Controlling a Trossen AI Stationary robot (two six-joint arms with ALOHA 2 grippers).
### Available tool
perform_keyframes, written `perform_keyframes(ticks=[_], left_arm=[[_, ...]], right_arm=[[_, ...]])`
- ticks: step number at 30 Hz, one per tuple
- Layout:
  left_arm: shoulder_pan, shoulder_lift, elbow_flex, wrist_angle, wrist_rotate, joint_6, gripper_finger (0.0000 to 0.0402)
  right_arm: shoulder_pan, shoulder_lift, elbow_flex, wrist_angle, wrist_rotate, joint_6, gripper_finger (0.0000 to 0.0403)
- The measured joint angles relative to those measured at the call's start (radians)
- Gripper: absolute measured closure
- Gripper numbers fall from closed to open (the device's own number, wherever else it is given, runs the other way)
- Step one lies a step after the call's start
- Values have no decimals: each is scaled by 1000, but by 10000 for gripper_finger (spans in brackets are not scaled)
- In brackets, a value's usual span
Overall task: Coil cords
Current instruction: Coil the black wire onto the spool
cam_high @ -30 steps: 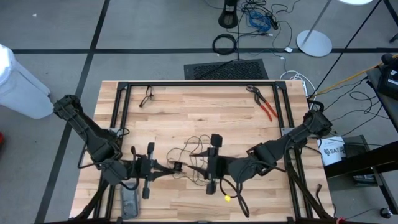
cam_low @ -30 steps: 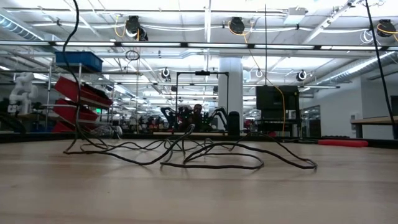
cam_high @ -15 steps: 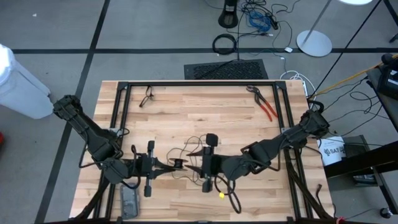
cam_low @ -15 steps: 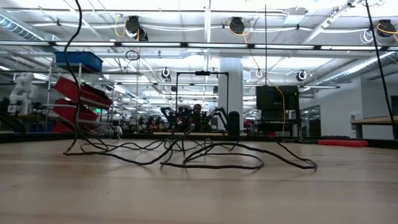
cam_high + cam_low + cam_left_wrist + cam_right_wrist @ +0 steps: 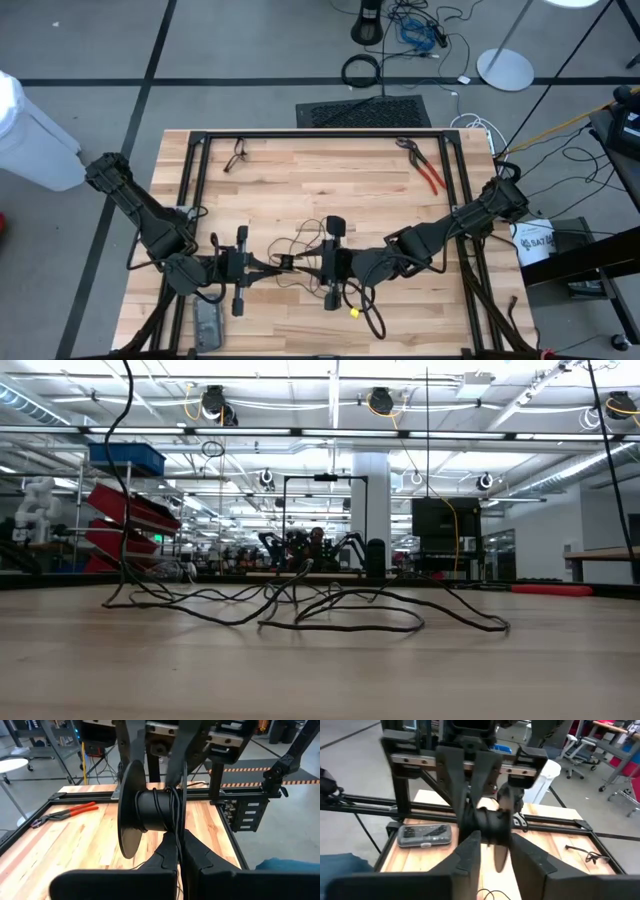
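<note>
We see the left gripper (image 5: 272, 266) clenched on a black spool (image 5: 150, 810) wound with cord (image 5: 300, 610), lower centre of the bench (image 5: 320, 175); right gripper (image 5: 310, 266) meets it, jaws state unclear.

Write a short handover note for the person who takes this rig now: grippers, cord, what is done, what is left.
Left gripper: shut on the edge of the black spool, holding it above the table near its front middle.
Right gripper: open, one finger on each side of the spool; contact cannot be told.
Cord: a few turns are on the spool; most lies in loose loops on the table behind the grippers.
Done: winding has begun.
Left: wind in the loose loops.
</note>
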Motion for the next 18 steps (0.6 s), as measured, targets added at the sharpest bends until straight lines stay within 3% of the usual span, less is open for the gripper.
perform_keyframes(ticks=[8, 18], left_arm=[[0, 0, 0, 0, -1, 0, 391], [0, 0, 0, -1, -2, 4, 389]], right_arm=[[-12, 0, 0, 0, -23, 0, 394], [-13, -2, 0, -6, -28, 8, 402]])
